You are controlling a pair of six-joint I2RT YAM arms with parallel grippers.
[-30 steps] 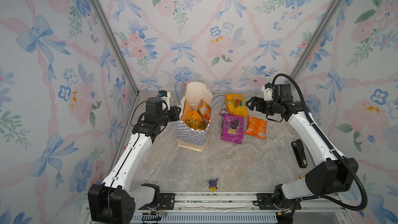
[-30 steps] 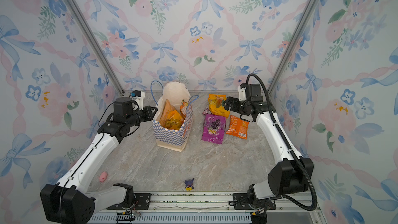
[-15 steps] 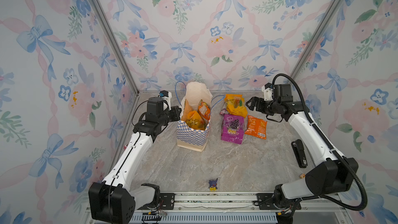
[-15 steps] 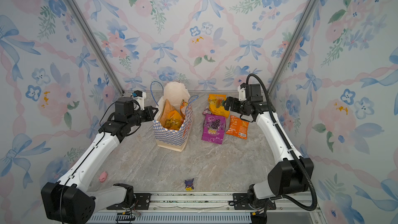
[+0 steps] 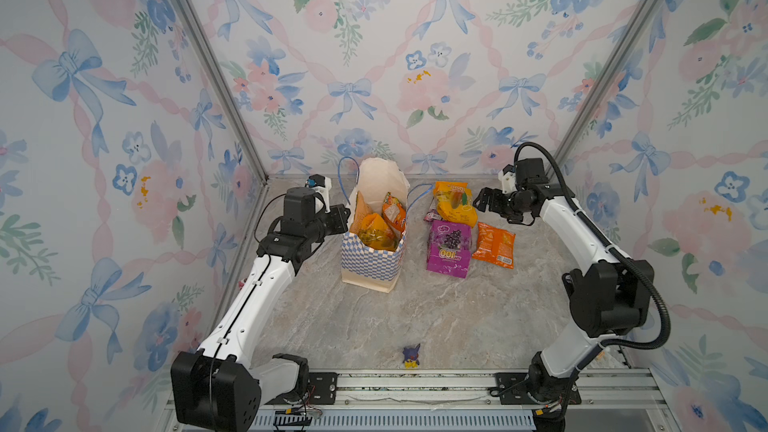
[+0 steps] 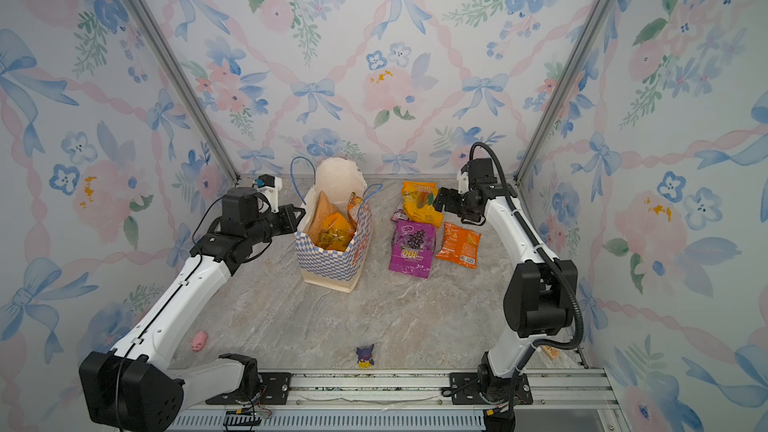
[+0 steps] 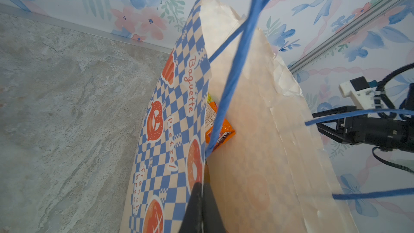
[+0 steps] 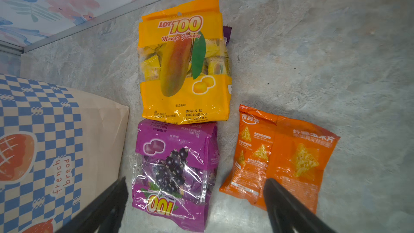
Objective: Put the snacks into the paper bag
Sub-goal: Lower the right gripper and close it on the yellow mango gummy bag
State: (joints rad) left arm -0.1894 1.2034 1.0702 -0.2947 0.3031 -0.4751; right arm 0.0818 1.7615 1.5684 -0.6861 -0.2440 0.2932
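**A:** Top views: what's new?
**B:** The left jaws have just closed at the left rim of the paper bag (image 5: 370,261). It stands upright on the tabletop (image 5: 415,317) with some snacks (image 5: 376,228) inside.
**A:** Left wrist?
**B:** They're pinching the bag's checkered wall (image 7: 170,117), which I'd judge steadies the mouth for loading.
**A:** Right wrist?
**B:** The right jaws are spread wide and empty above the purple packet (image 8: 174,166). The mango packet (image 8: 183,68) and orange packet (image 8: 280,160) lie beside it.
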